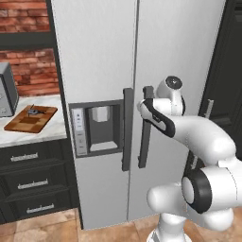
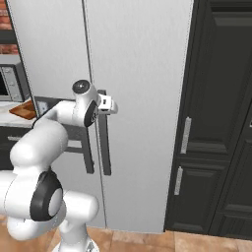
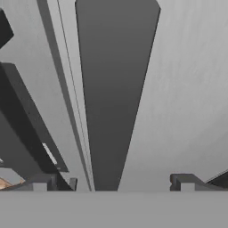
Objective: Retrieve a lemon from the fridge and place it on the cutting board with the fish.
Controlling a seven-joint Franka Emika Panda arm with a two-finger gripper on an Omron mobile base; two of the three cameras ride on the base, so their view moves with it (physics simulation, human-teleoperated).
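Note:
The fridge (image 1: 104, 56) stands with both doors shut, so the lemon is hidden. My gripper (image 2: 109, 104) is at the top of the right door's dark handle (image 2: 104, 142). In the hand view the gripper (image 3: 113, 182) is open, and the handle (image 3: 116, 89) runs up between the two fingertips (image 3: 44, 181) without touching them. The checkered cutting board (image 1: 31, 118) lies on the counter to the left, with the small grey-blue fish (image 1: 34, 112) on its far end. A corner of the board (image 2: 23, 110) also shows in the right base view.
The left door carries a dark water dispenser panel (image 1: 97, 127) and its own handle (image 1: 126, 127). A microwave (image 1: 5, 90) sits behind the board on the marble counter (image 1: 28, 134), above dark drawers (image 1: 33, 177). Tall dark cabinets (image 2: 221, 123) flank the fridge on the right.

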